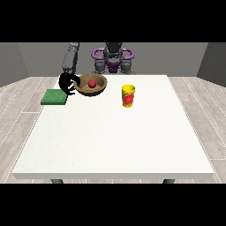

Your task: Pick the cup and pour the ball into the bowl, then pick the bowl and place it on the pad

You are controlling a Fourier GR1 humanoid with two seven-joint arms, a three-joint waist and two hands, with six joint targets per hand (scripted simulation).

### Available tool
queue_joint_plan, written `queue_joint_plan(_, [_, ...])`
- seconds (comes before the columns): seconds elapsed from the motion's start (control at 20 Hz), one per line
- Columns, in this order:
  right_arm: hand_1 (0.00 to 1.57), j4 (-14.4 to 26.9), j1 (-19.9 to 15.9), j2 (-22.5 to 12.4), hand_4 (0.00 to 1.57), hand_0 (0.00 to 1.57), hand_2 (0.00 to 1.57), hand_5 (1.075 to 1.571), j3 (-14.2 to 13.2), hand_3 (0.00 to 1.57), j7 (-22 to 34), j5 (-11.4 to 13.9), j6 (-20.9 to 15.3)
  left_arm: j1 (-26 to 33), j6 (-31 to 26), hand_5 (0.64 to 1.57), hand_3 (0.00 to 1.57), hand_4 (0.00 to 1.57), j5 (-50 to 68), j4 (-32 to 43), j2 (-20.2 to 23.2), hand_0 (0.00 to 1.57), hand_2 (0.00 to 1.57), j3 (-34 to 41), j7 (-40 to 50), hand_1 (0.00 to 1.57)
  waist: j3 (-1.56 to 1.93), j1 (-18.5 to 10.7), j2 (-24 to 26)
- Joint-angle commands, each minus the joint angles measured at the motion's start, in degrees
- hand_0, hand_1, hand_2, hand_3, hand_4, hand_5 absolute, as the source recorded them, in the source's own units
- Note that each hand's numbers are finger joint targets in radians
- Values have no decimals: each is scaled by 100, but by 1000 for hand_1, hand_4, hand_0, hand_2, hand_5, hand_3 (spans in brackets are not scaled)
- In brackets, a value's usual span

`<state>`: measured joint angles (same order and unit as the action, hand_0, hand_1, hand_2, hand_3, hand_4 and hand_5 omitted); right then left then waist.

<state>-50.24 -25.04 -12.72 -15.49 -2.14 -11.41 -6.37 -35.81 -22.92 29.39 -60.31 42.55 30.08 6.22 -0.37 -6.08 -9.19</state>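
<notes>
Robot hand (67, 83) at the view's left grasps the bowl's (91, 85) left rim.
Ball (92, 83) lies inside; green pad (54, 96) just left, yellow cup (128, 96) upright right, on the desk (114, 141).

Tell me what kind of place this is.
Probably a plain test room set up for tabletop handling, not a lived-in kitchen: a large white table on a wood-plank floor, bare grey walls, and only a brown bowl, a yellow cup and a green pad set out.
</notes>
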Motion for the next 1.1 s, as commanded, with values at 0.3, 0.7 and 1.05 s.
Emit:
queue_joint_plan(0.3, [1571,-2,-528,-1201,978,1571,1571,1570,65,1571,912,314,296,373,-272,1566,0,700,-89,474,158,0,0,170,-606,0,35,333,-127])
queue_joint_plan(0.7, [1571,43,-523,-1501,996,1571,1571,1571,-22,1571,551,289,772,643,-315,1557,0,700,-377,868,410,0,0,316,-1434,0,37,499,-408])
queue_joint_plan(1.05, [1571,1347,-871,-2552,982,1571,1571,1570,-1027,180,-723,-190,1550,387,-180,1561,0,672,-10,-43,404,0,0,440,-1373,0,56,138,-1654])
